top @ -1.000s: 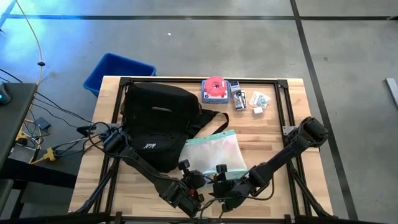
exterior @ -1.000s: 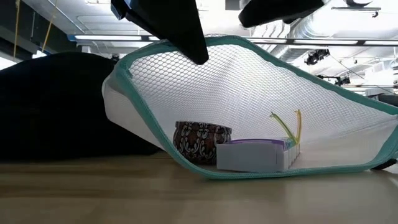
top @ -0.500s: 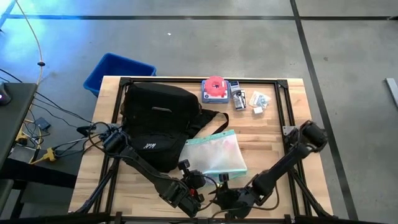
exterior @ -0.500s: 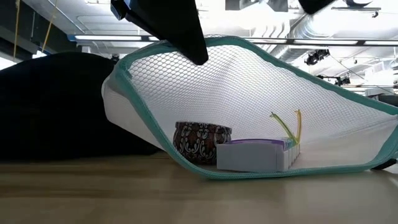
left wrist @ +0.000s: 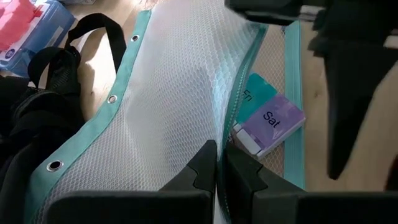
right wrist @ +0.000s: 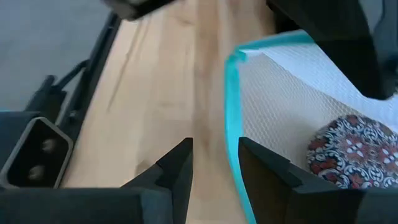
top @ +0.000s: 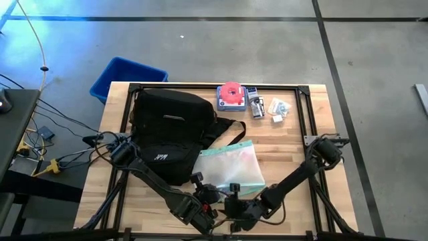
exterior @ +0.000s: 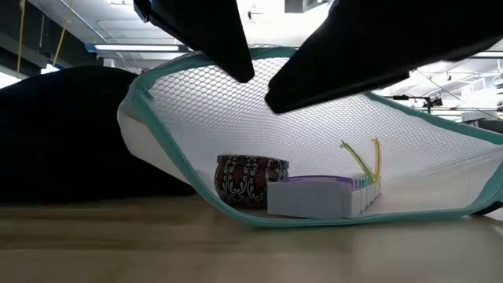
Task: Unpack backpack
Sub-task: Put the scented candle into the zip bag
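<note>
while the left gripper (left wrist: 217,169) holds its jaws clamped on the mesh pouch (top: 231,167) beside the backpack (top: 170,130), the right gripper (right wrist: 214,163) jaws hover at the pouch's open mouth, slightly apart.

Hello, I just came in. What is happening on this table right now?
A two-armed robot is unpacking a black backpack. A mesh pouch with teal edges lies on the table beside it. The left claw is shut on the pouch's upper edge, holding it open. The right claw sits at the pouch's mouth, fingers apart above the lower teal rim. Inside are a patterned tin and a pill box.
</note>
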